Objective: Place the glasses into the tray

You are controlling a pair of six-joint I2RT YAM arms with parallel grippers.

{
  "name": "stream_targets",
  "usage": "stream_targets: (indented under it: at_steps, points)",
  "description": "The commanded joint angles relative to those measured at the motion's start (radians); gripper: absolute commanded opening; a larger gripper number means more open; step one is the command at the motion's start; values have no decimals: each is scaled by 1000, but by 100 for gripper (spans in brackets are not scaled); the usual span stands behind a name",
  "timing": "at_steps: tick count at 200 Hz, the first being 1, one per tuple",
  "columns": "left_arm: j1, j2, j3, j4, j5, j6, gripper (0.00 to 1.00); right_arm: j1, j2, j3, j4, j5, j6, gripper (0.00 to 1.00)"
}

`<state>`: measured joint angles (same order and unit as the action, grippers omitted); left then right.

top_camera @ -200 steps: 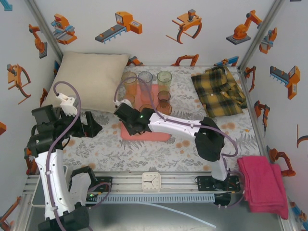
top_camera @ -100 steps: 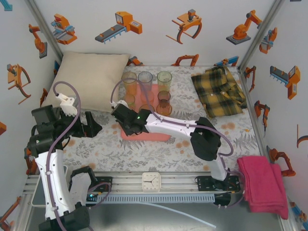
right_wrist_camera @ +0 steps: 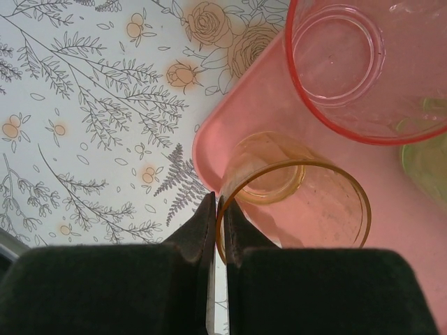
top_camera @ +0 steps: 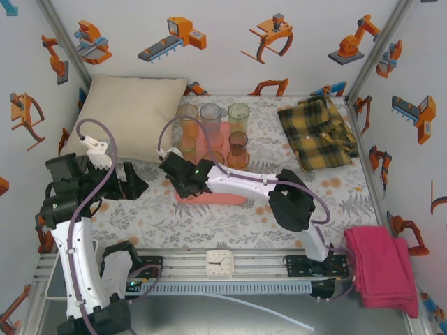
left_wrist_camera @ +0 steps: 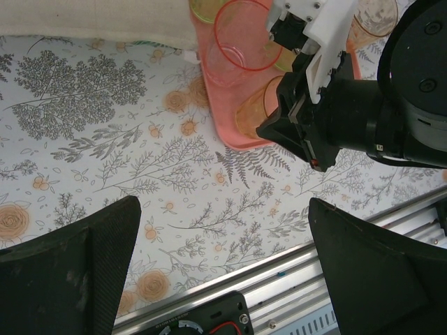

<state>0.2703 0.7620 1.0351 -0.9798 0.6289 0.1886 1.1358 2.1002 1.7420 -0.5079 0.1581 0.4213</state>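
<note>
The salmon-pink tray (top_camera: pixel 234 197) lies mid-table with several tinted glasses standing on it, among them an orange one (top_camera: pixel 187 120), a smoky one (top_camera: pixel 211 115) and a green one (top_camera: pixel 239 114). My right gripper (right_wrist_camera: pixel 218 206) is shut on the rim of an orange tumbler (right_wrist_camera: pixel 300 202), one finger inside and one outside. That tumbler is at the tray's near-left corner (right_wrist_camera: pixel 230 132), beside a pink tumbler (right_wrist_camera: pixel 363 70). My left gripper (left_wrist_camera: pixel 223 258) hangs open above the floral table, left of the tray (left_wrist_camera: pixel 216 105), holding nothing. In its view the orange tumbler (left_wrist_camera: pixel 255 112) shows under the right gripper.
A cream pillow (top_camera: pixel 133 115) lies at the back left, touching the tray's left side. A yellow plaid shirt (top_camera: pixel 318 132) is at the back right and a magenta cloth (top_camera: pixel 380 265) at the near right. The metal rail (top_camera: pixel 223 262) runs along the near edge.
My right gripper has moved a little to the left with the orange tumbler, along the tray's near-left corner. The left arm has not moved.
</note>
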Motion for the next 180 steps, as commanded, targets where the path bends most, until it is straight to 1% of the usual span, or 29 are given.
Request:
stream_targets:
  at_steps: [1, 83, 180]
  points:
    - [9, -8, -10, 12, 28, -11, 98, 7, 14, 34, 10, -5, -2, 9]
    - [10, -13, -14, 11, 30, -11, 98, 13, 35, 57, 2, -19, -4, 10]
    - [10, -13, -12, 12, 29, -11, 98, 17, 69, 105, -28, -38, -10, 14]
